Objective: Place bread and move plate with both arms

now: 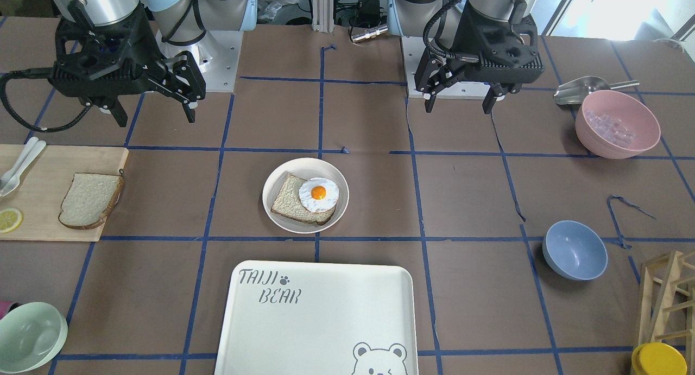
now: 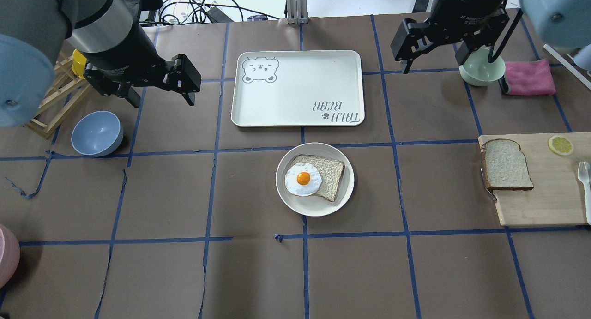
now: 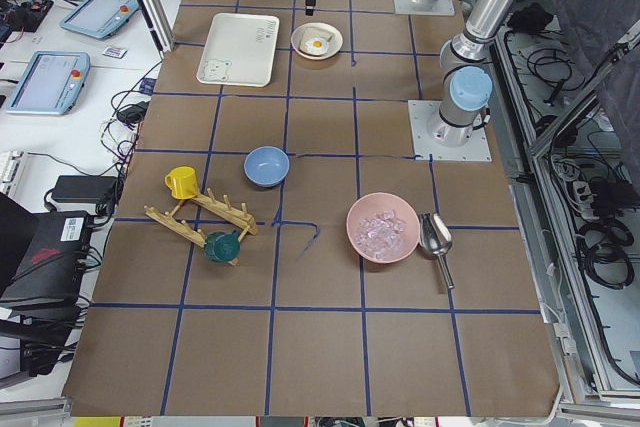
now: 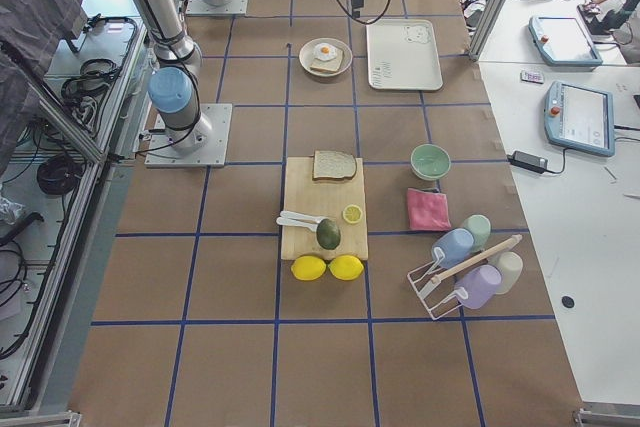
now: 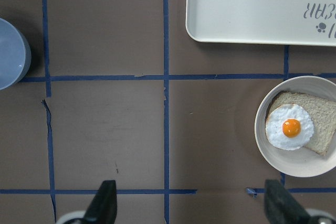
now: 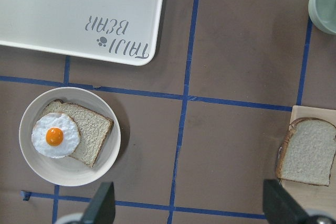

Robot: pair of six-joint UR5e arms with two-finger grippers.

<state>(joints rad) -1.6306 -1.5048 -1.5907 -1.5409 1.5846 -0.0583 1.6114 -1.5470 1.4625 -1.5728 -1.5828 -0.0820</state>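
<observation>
The tanner slice (image 2: 330,177) is half hidden under a fried egg (image 2: 303,178) on the round cream plate (image 2: 314,209), mid-worktop (image 2: 351,273). The pale grey-white bread slice (image 2: 507,165) sits on the wooden cutting board (image 2: 545,206), far right. The white rectangular tray (image 2: 295,86) reads "TAIJI BEAR". Both the left tool (image 1: 459,99) and right tool (image 1: 155,114) hang spread wide, holding nothing.

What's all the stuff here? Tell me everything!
plate: 1, cream-white, table middle
toast with egg: 1, tan, on plate
cutting board: 1, wooden, robot's right
bread: 1, pale, on cutting board
lemon slice: 1, yellow, on cutting board
lemons: 2, yellow, beside cutting board
tray: 1, white, beyond plate
blue bowl: 1, blue, robot's left
cloth: 1, pink, robot's right
green bowl: 1, pale green, beside cloth
scoop: 1, silver, robot's left
pink bowl: 1, pink, beside scoop
left end effector: 1, black, open, above table
right end effector: 1, black, open, above table
</observation>
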